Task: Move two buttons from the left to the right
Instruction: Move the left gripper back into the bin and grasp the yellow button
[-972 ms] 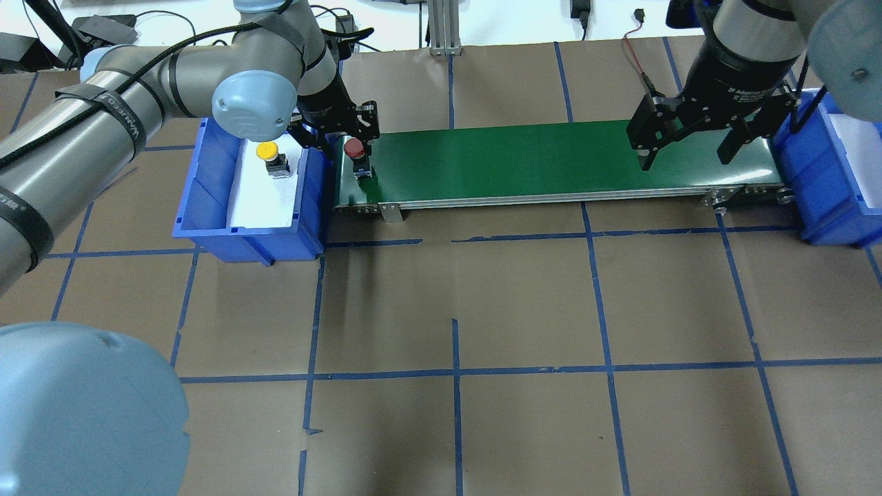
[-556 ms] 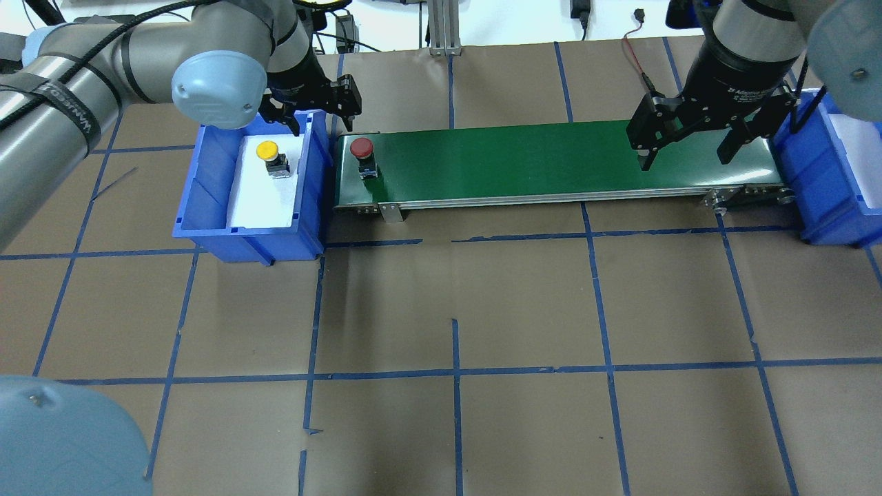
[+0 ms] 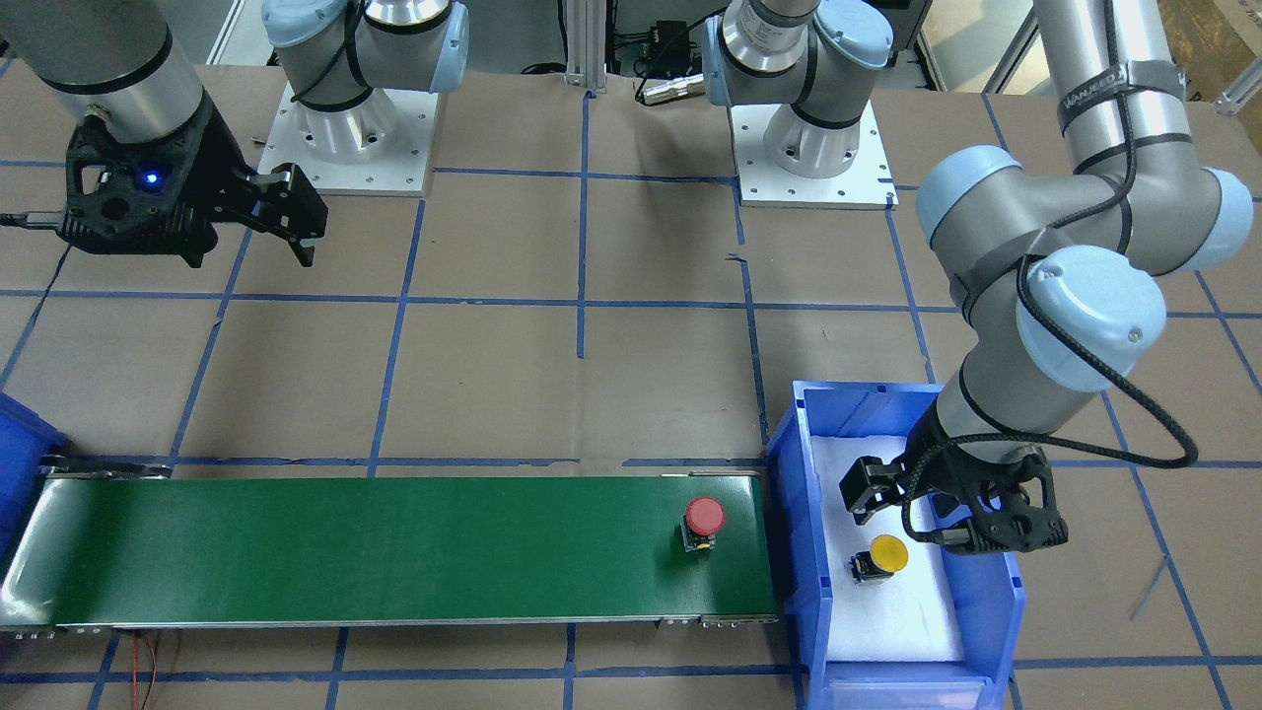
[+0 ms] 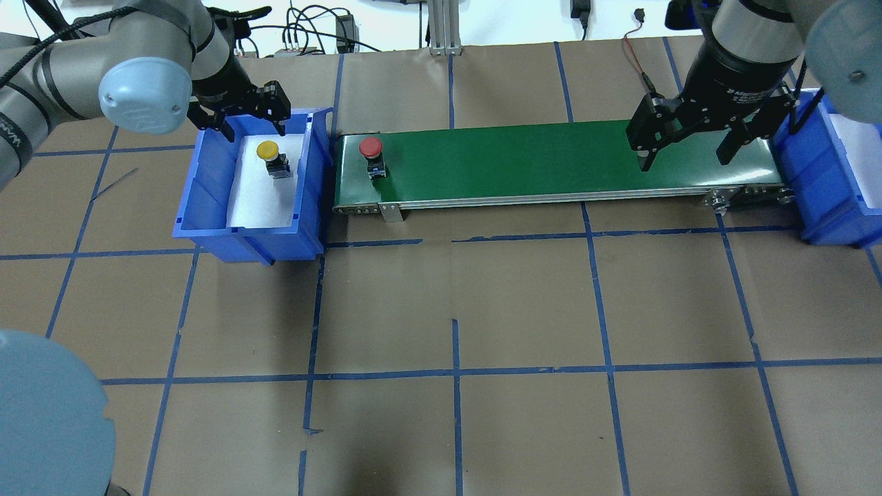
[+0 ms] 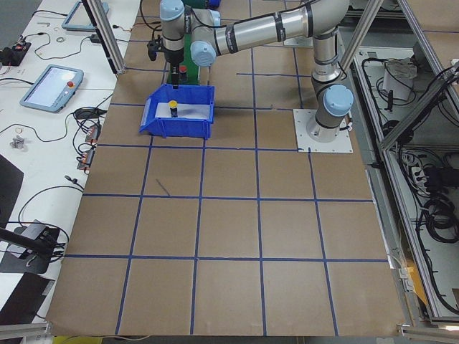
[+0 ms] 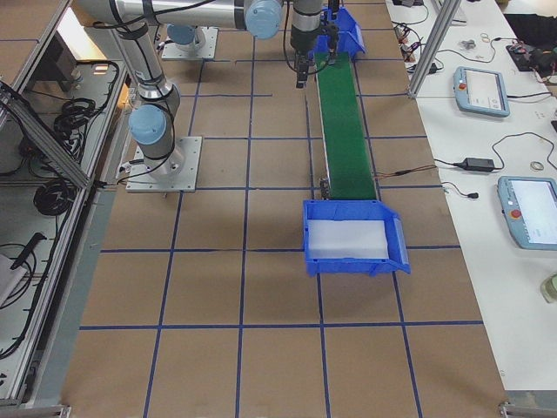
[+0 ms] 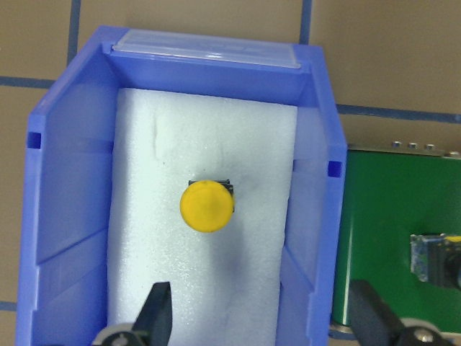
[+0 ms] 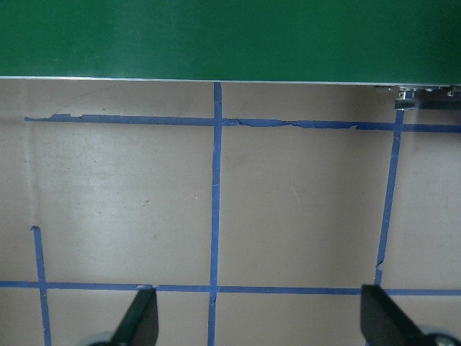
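Observation:
The red button (image 4: 371,147) stands upright on the left end of the green conveyor belt (image 4: 551,162); it also shows in the front view (image 3: 704,517). The yellow button (image 4: 267,150) stands on white foam in the left blue bin (image 4: 207,207), and shows in the front view (image 3: 887,554) and the left wrist view (image 7: 207,205). My left gripper (image 4: 244,124) is open and empty above the bin's middle, just in front of the yellow button. My right gripper (image 4: 684,157) is open and empty above the table in front of the belt.
A second blue bin (image 4: 841,172) with white foam stands at the belt's right end, and shows in the right side view (image 6: 352,239). The brown table is marked with a blue tape grid. Cables lie beyond the far edge.
My left gripper has let go of the red button, risen and moved left from the belt to over the left bin. The red button has shifted slightly right on the belt. The right arm has not moved.

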Controlling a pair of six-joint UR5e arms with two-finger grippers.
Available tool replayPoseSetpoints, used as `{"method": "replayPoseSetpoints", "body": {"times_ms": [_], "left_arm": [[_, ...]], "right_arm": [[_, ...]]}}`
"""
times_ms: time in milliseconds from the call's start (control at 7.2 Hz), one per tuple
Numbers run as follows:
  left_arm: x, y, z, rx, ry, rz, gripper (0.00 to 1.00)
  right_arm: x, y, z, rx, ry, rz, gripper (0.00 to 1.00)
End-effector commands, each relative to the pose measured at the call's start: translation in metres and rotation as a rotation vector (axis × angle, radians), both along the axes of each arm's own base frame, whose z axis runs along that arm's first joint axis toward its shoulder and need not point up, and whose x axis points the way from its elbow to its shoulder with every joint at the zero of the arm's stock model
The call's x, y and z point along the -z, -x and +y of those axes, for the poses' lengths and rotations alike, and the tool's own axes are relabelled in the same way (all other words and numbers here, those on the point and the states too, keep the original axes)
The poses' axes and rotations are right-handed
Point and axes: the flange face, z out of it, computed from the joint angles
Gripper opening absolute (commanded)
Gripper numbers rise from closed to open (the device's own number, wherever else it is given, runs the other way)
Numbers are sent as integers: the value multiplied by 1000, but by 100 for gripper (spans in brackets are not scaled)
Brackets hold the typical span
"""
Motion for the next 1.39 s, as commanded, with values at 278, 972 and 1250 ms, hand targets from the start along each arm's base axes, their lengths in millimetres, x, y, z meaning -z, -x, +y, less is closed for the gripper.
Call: {"method": "replayPoseSetpoints", "body": {"times_ms": [278,972,1250], "left_arm": [[59,-17,-15,33,-41,4,83],[69,-18,-25,34,-4,3,85],[81,-18,-27,34,-22,6,82]], "right_arm": [[0,0,0,-1,2,1,100],[1,0,1,1,-5,1,100],[0,-1,2,1,-5,1,100]]}}
